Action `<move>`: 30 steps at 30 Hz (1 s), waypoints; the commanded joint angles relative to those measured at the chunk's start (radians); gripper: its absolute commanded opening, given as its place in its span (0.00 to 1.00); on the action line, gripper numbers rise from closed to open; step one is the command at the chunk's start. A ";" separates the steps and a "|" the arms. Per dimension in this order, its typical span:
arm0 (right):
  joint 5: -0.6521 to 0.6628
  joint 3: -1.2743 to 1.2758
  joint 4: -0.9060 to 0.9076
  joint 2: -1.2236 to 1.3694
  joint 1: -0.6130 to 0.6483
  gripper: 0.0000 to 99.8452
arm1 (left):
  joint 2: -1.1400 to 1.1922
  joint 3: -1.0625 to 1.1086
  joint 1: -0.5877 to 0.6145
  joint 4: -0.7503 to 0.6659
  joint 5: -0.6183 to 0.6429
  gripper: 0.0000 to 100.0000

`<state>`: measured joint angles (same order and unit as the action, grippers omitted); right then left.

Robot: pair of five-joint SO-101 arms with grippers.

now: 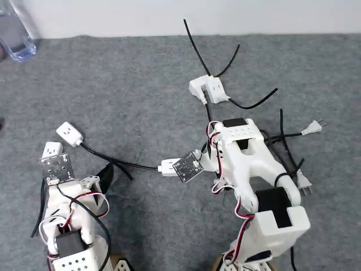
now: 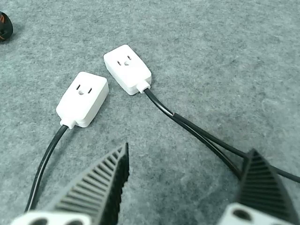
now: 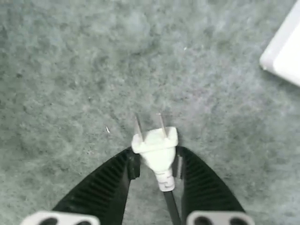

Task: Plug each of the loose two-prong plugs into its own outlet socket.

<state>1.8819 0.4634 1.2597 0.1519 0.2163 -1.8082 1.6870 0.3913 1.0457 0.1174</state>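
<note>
Because the prongs must jut free, the right end effector [image 3: 154,159] pinches the plug [image 3: 154,143] by its body, while the left end effector [image 2: 187,154] gapes empty.

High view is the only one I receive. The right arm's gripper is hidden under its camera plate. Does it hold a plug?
Observer: Yes. The right gripper is shut on a white two-prong plug, prongs pointing away from the wrist.
Operator: And the left gripper?
Observer: The left gripper is open and empty, over a black cable.
Operator: Are the sockets near it free?
Observer: Both sockets lie face up, nothing plugged in.
</note>
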 commanded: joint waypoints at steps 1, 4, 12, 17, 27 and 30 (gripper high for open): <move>0.012 -0.012 0.018 -0.042 0.012 0.07 | -0.005 -0.004 -0.003 -0.011 -0.008 0.36; 0.014 0.009 0.015 -0.048 0.016 0.07 | -0.005 -0.004 -0.003 -0.011 -0.008 0.36; 0.008 0.014 0.015 -0.044 0.058 0.13 | -0.005 -0.004 -0.003 -0.011 -0.008 0.36; 0.014 0.014 0.015 -0.044 0.056 0.21 | -0.005 -0.004 -0.003 -0.011 -0.008 0.36; 0.015 0.015 0.015 -0.042 0.071 0.21 | -0.005 -0.004 -0.003 -0.011 -0.008 0.36; 0.015 0.046 0.012 -0.048 0.102 0.21 | -0.005 -0.004 -0.003 -0.011 -0.008 0.36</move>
<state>1.8865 0.4987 1.2720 0.1304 0.2731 -1.8082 1.6870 0.3913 1.0457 0.1174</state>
